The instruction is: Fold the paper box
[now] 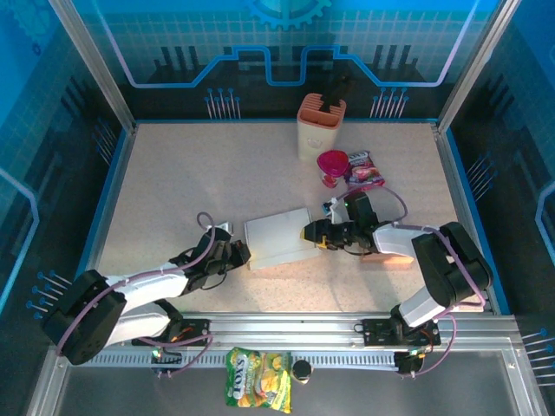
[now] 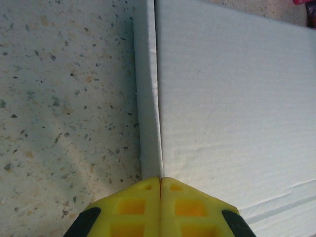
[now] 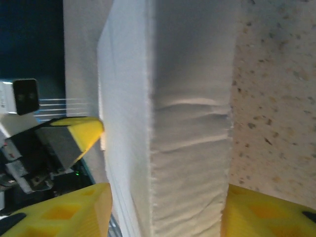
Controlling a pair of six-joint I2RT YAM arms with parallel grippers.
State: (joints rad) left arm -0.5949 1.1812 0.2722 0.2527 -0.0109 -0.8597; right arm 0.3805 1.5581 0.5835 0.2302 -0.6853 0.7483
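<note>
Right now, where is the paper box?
Top view: the paper box lies at the middle of the table; left jaws at its left edge, right jaws around its right edge.

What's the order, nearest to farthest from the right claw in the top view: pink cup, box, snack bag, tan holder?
1. box, straddled by the right claw
2. pink cup, just beyond, toward the back
3. tan holder, farther back, by the wall
4. snack bag, past the near rail, leftward
</note>
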